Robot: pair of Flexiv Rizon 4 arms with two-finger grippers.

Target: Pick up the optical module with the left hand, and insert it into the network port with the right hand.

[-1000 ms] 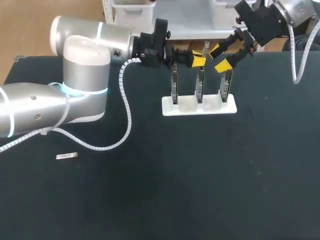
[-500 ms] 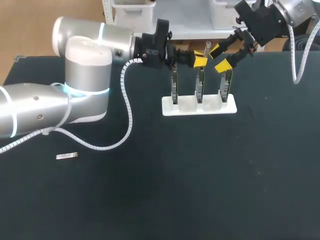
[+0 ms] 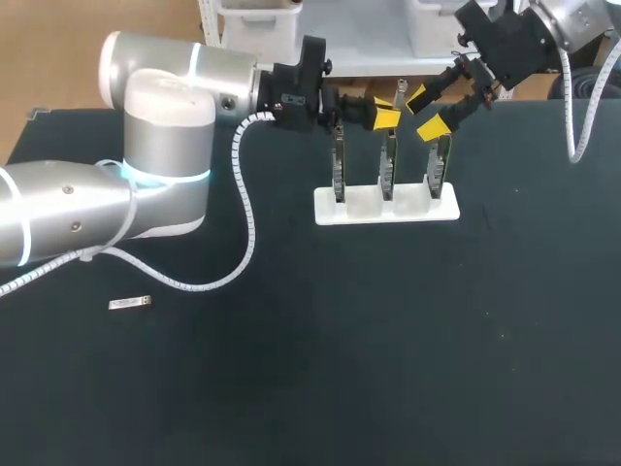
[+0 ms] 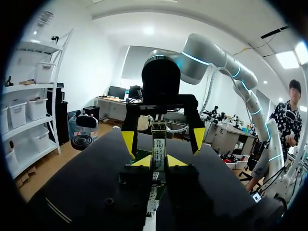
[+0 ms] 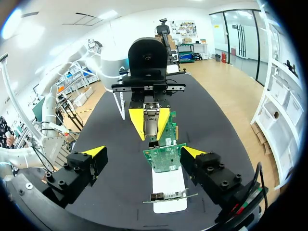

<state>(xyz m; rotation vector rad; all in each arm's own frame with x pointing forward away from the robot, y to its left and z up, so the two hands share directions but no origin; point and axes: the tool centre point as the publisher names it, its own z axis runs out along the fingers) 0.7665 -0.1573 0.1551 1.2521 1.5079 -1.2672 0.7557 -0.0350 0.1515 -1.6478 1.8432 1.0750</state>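
Note:
In the head view my left gripper [image 3: 386, 115] hovers above the middle card, shut on a small silver optical module [image 3: 398, 98] that sticks out past its yellow tips. My right gripper [image 3: 427, 113] faces it from the right, open, its tips on either side of the module's end without touching. From the left wrist, the module [image 4: 159, 144] stands between my own tips [image 4: 159, 162], and the right arm's fingers [image 4: 128, 140] flank it. From the right wrist, the module [image 5: 150, 115] points at my open gripper [image 5: 143, 153] above a green network card [image 5: 165, 159].
A white stand [image 3: 388, 210] holds three upright network cards [image 3: 337, 165] at the table's far middle, directly under both grippers. A second optical module [image 3: 129, 304] lies flat on the black mat at the near left.

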